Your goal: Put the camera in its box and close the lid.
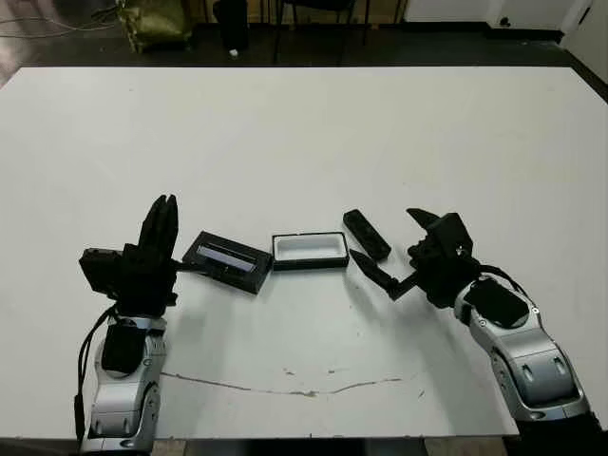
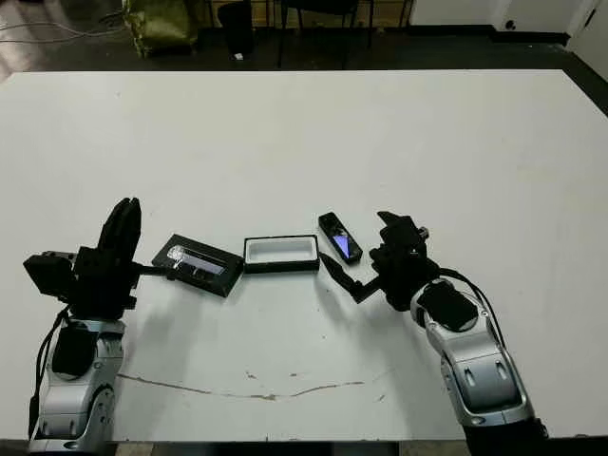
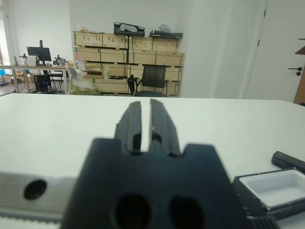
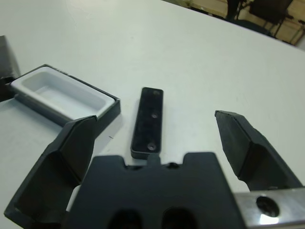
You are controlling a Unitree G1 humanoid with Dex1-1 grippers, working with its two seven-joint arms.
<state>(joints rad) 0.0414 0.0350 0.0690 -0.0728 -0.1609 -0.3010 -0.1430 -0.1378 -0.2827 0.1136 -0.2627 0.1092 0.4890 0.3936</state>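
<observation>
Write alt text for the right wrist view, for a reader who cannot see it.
The right gripper hangs open over the white table, its two black fingers spread either side of the slim black camera lying flat. Beside the camera, apart from it, sits the open box with its empty white lining.

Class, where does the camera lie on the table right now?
In the head view, the camera lies flat on the table, just right of the open box and directly ahead of the open right gripper.

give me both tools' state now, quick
Left tool: closed, holding nothing.
Right tool: open, empty, camera lying between its fingers on the table.
</observation>
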